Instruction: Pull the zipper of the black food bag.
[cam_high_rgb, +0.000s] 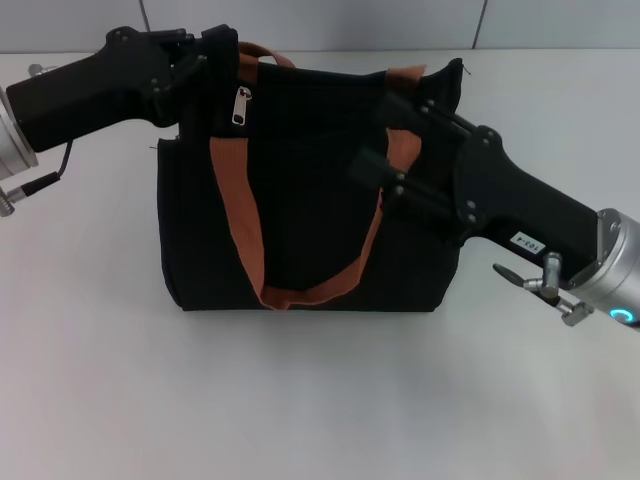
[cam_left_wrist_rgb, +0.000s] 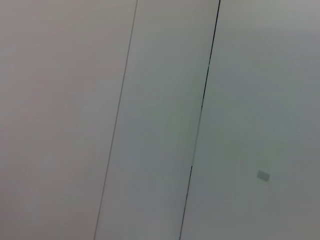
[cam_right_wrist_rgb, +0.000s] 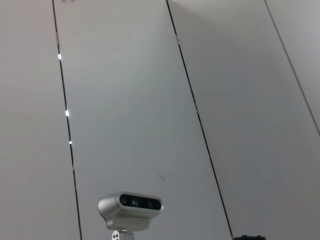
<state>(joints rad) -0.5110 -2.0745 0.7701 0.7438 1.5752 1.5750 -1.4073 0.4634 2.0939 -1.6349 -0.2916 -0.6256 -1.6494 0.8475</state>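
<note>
Plainly up at the top left corner of the black food bag (cam_high_rgb: 310, 220), the left gripper (cam_high_rgb: 222, 50) — nearly shut, clamped on the bag's fabric. Lies against the bag's top edge, arm coming in from the robot's left.

Found the zipper (cam_high_rgb: 242, 105) just below and beside that gripper, silver pull hanging down the front face, right next to the upper end of the orange strap (cam_high_rgb: 235, 210). Cannot tell whether touched by the gripper.

Found the right gripper (cam_high_rgb: 382, 133) against the upper right of the bag's front, well apart from the zipper, fingers (cam_high_rgb: 368, 166) spread wide, with the right run of the strap passing between them. Not closed on anything visible.

Stands upright between the two arms, does the bag, strap loop drooping down its front almost to the bottom edge.

Underneath, a plain white table (cam_high_rgb: 300, 400); behind, a pale wall (cam_high_rgb: 300, 20) with thin seams.

From the left wrist camera, only pale panels (cam_left_wrist_rgb: 160, 120) crossed by thin dark seams, plus a small grey tag (cam_left_wrist_rgb: 263, 175). From the right wrist camera, similar panels — and low down a small silver camera unit (cam_right_wrist_rgb: 130, 207) on a stand.
</note>
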